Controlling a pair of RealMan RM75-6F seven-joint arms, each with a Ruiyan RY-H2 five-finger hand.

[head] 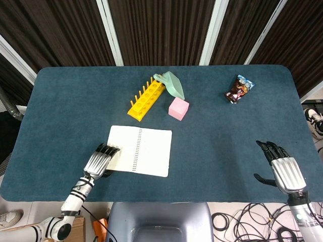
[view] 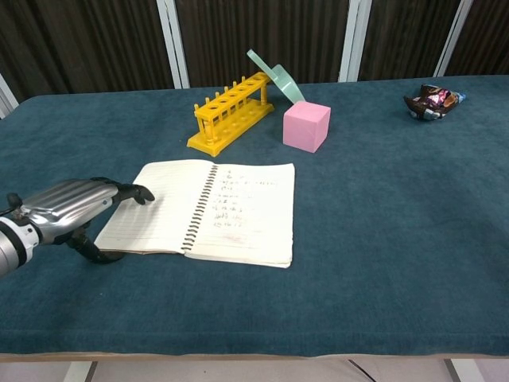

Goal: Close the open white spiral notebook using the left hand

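The white spiral notebook (head: 140, 150) (view: 211, 210) lies open and flat on the table's near left, its wire spine running down the middle. My left hand (head: 100, 160) (view: 70, 208) is at the notebook's left edge, fingers stretched over the left page and the thumb below the page's outer edge. It holds nothing that I can make out. My right hand (head: 284, 170) hovers open over the table's near right corner, far from the notebook, and shows only in the head view.
A yellow tube rack (head: 146, 98) (view: 231, 110), a pale green scoop (head: 171, 84) and a pink cube (head: 178, 108) (view: 306, 125) stand behind the notebook. A snack packet (head: 238, 88) (view: 432, 101) lies far right. The blue table (head: 227, 141) ends just below both hands.
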